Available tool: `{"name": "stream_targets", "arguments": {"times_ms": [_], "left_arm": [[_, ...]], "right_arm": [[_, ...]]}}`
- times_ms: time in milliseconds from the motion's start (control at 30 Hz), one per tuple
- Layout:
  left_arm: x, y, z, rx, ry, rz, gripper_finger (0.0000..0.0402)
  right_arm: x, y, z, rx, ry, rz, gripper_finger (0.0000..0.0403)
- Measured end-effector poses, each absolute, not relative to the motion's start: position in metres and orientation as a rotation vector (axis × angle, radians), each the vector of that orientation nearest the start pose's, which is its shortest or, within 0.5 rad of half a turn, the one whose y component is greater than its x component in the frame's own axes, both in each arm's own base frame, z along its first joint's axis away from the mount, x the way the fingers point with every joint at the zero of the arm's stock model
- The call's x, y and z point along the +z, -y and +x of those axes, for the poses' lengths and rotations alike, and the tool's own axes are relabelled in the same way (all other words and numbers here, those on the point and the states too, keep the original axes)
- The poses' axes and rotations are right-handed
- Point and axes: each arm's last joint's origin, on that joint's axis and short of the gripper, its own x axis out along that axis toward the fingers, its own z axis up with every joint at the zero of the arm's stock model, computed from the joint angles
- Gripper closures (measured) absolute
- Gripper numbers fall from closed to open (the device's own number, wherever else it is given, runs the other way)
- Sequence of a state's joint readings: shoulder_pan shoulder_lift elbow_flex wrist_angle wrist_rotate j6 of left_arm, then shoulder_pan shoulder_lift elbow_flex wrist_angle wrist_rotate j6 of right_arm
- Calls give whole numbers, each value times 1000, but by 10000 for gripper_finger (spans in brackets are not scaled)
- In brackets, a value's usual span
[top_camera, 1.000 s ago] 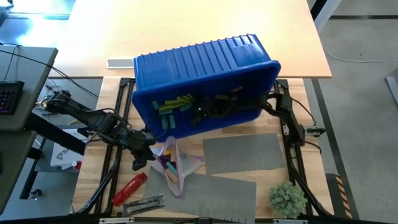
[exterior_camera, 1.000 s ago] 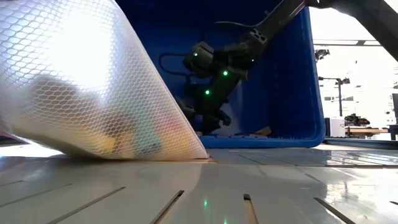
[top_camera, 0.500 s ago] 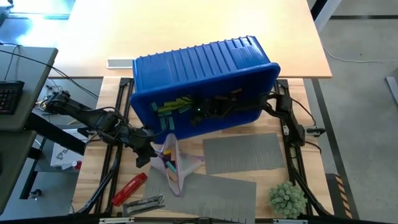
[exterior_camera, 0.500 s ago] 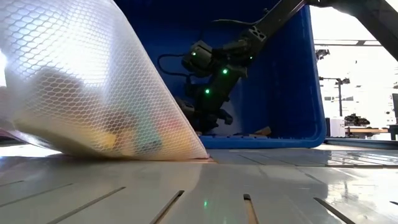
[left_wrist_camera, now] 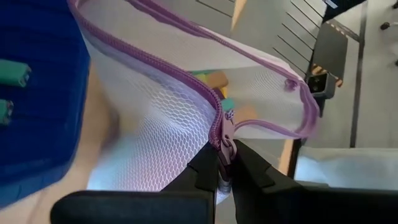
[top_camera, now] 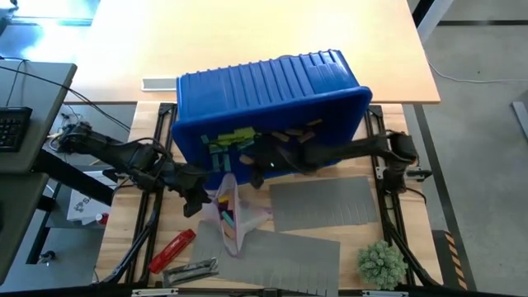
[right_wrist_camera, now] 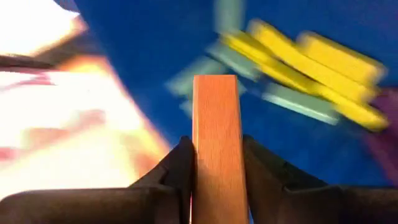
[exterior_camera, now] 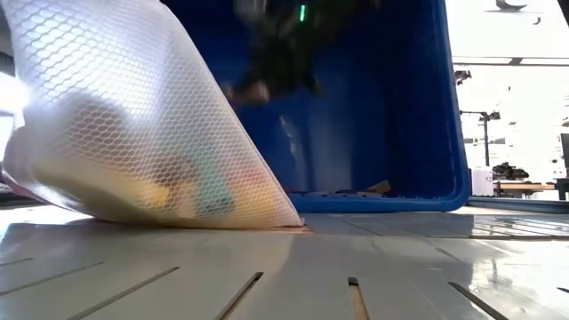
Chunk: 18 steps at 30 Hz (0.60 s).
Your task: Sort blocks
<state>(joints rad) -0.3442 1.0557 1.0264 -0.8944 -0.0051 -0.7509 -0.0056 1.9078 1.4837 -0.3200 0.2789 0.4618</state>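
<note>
Tan block clamped in right claw, left claw pinching mesh bag

The high view looks down at a slant from above and takes in the whole table, both arms and the blue bin. The low view sits at table height, very near the mesh bag, and faces level into the open bin and the room behind. The left wrist view looks very closely along its fingers at the bag's purple zipper. The right wrist view looks closely into the bin. The bag appears in the high, low and left wrist views; the bin appears in all four.
</note>
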Motion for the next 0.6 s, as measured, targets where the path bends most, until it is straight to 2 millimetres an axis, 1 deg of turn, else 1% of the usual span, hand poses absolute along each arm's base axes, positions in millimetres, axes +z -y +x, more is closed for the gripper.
{"name": "stream_targets", "arguments": {"times_ms": [67,100,233,333,400,533,600], "left_arm": [[309,62,185,50,-971,-517,401],[309,59,185,55,-969,-511,401],[308,50,188,63,-973,-498,401],[309,43,190,71,-961,-478,401],[309,39,191,74,-949,-462,401],[310,34,193,71,-932,-440,401],[311,33,194,49,-924,-448,401]], "right_arm": [[261,-15,422,-352,-598,350,315],[267,-27,420,-326,-578,365,315],[286,-73,412,-286,-460,497,315],[298,-100,410,-236,-344,626,315],[294,-112,413,-234,-320,730,315],[274,-131,418,-276,-306,914,315],[273,-136,422,-263,-259,1010,315]]}}
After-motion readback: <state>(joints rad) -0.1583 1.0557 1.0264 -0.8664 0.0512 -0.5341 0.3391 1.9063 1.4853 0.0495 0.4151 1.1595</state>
